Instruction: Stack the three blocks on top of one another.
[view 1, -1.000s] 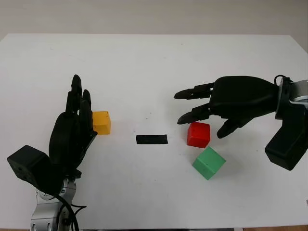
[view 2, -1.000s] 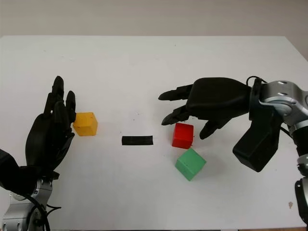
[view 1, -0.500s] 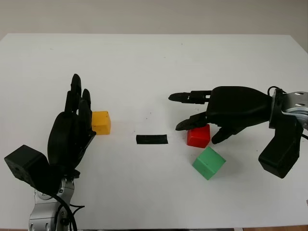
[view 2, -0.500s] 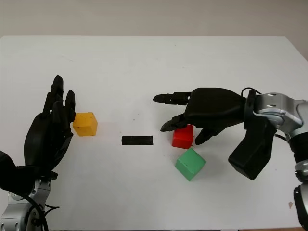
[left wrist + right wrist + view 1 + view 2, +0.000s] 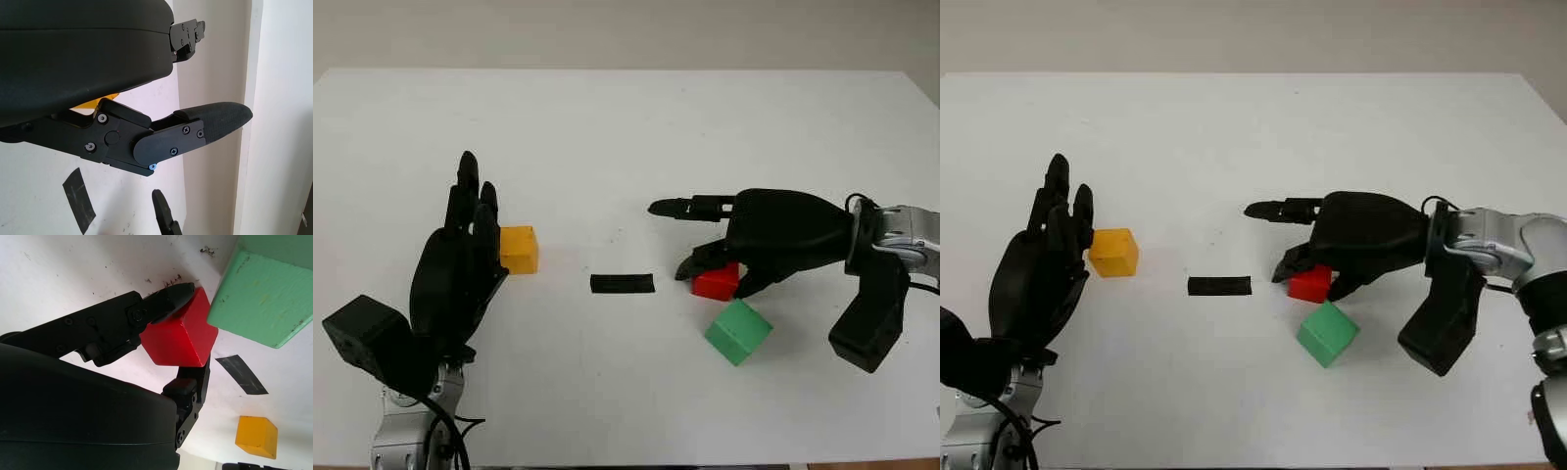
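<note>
Right robot hand [image 5: 720, 264] pinches the red block [image 5: 716, 284] at about 3 o'clock on the bench [image 5: 626, 127], green block [image 5: 738, 331] just beside, probably to start the stack, while the left robot hand [image 5: 460, 264] sits open near the yellow block [image 5: 520, 249].

Surface: you have a white table [image 5: 626, 127] carrying everything.
Left side: a yellow block [image 5: 519, 249] sits on it.
Middle: a black tape strip [image 5: 623, 283] lies flat on it.
Right of the strip: a red block [image 5: 715, 284].
Nearer you: a green block [image 5: 738, 331], just beside the red one.
</note>
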`<state>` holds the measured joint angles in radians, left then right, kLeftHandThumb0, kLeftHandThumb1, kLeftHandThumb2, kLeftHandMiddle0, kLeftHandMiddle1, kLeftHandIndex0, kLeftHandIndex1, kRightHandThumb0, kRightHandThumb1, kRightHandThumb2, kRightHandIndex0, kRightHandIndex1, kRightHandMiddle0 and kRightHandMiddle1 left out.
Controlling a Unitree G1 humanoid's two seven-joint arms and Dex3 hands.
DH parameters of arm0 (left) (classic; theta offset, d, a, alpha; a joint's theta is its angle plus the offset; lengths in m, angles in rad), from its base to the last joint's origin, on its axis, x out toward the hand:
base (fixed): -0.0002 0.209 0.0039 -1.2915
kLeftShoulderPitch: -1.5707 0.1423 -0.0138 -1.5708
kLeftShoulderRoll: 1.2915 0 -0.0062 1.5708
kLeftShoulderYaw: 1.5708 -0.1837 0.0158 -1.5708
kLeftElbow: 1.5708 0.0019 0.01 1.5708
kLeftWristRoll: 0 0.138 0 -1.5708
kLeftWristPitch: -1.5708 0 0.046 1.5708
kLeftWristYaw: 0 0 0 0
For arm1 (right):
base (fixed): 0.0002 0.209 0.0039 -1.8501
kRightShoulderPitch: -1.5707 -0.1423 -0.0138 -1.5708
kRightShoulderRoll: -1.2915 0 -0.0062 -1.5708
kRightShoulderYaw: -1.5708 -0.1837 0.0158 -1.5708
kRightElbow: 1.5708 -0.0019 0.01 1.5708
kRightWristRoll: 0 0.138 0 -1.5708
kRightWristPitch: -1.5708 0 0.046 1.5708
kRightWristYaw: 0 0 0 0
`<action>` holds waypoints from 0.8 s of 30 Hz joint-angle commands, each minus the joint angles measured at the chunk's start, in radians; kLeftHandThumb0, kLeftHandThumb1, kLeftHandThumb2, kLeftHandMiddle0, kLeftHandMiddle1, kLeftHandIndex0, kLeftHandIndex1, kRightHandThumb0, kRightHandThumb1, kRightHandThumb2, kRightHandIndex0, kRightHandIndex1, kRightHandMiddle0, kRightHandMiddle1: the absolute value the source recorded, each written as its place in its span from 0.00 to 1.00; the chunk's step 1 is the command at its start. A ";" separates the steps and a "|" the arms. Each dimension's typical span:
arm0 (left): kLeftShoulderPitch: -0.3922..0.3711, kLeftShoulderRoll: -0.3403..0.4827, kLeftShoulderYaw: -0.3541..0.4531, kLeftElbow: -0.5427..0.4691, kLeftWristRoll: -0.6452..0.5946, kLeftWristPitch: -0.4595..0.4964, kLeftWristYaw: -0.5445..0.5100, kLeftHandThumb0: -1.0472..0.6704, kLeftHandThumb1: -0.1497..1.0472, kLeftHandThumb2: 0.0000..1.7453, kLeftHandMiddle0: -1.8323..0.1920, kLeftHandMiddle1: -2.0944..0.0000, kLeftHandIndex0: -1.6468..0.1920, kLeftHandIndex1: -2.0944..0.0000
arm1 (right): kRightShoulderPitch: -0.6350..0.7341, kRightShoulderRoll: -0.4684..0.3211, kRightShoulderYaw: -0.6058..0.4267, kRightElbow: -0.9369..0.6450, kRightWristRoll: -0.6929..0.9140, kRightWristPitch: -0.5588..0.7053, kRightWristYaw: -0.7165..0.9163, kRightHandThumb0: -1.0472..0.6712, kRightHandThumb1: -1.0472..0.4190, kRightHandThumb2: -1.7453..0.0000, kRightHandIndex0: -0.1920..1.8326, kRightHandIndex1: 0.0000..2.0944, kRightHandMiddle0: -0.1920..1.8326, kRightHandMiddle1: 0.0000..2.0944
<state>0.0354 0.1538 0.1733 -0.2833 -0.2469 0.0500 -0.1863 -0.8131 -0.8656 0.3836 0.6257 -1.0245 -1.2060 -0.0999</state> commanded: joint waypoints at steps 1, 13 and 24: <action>0.006 0.005 0.006 -0.018 -0.008 0.003 -0.002 0.17 1.00 0.40 1.00 1.00 1.00 1.00 | -0.032 -0.004 0.006 0.013 -0.020 0.000 -0.053 0.38 0.10 0.97 0.19 0.04 0.32 0.65; 0.010 -0.005 -0.007 -0.012 0.013 -0.009 0.006 0.17 1.00 0.40 1.00 1.00 1.00 1.00 | -0.159 0.010 0.060 0.064 -0.087 0.075 -0.189 0.41 0.11 0.97 0.24 0.04 0.33 0.65; 0.014 -0.016 -0.019 -0.017 0.015 -0.010 0.014 0.16 1.00 0.39 1.00 1.00 1.00 1.00 | -0.276 0.120 0.054 0.159 0.153 0.094 -0.023 0.36 0.14 0.97 0.24 0.03 0.37 0.61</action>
<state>0.0387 0.1409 0.1589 -0.2833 -0.2366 0.0455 -0.1761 -1.0710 -0.7592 0.4459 0.7783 -0.9129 -1.1082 -0.1527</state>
